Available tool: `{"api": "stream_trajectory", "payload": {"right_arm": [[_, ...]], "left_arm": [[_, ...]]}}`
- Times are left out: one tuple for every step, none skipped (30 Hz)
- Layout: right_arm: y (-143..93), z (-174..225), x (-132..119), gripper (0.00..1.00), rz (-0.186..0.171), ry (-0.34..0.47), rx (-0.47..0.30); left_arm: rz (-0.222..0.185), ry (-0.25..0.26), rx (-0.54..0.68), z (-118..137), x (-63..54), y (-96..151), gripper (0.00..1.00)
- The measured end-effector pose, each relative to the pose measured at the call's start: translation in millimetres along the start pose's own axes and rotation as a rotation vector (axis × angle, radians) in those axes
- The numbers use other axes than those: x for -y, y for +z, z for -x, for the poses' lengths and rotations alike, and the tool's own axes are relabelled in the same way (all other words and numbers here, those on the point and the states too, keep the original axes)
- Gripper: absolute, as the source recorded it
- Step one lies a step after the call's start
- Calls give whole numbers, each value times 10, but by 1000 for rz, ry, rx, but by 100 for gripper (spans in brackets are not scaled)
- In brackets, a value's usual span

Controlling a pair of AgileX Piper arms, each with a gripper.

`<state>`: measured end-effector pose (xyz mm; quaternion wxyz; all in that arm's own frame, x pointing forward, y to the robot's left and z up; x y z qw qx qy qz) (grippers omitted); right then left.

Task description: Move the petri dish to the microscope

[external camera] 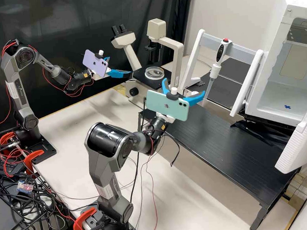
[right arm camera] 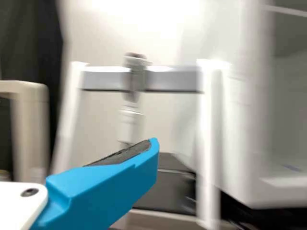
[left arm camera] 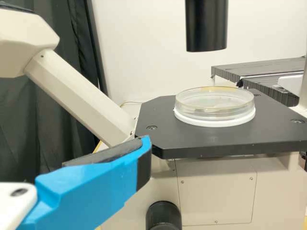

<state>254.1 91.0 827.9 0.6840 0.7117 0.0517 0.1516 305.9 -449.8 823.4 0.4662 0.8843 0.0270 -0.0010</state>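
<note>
Left arm (external camera: pixel 9 66): dark grey, black joints (external camera: pixel 25 56), red cables (external camera: pixel 8 45) | beside left claw (external camera: pixel 119 65): lilac phone (external camera: pixel 92 61) | left claw: bright blue fingers (left arm camera: pixel 86 191), dark pads (left arm camera: pixel 108 154), white mount (left arm camera: pixel 12 207), dark screw (left arm camera: pixel 19 192) | right arm (external camera: pixel 96 165): pale label (external camera: pixel 104 191), mint phone (external camera: pixel 157 102)

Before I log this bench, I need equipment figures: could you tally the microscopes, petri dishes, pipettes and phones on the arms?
Microscope: 1
Petri dish: 1
Pipette: 1
Phones: 2, a lilac phone and a mint phone
Total: 5
</note>
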Motion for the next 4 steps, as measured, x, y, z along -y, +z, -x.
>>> {"api": "stream_trajectory", "payload": {"right_arm": [[89,34,-53,100,4,21,33],[141,54,-89,100,-5,35,50],[194,74,-122,100,-17,47,71],[249,86,-171,100,-26,63,89]], "left_arm": [[0,0,0,0,0,0,100],[0,0,0,0,0,0,100],[0,0,0,0,0,0,100],[0,0,0,0,0,0,100]]}}
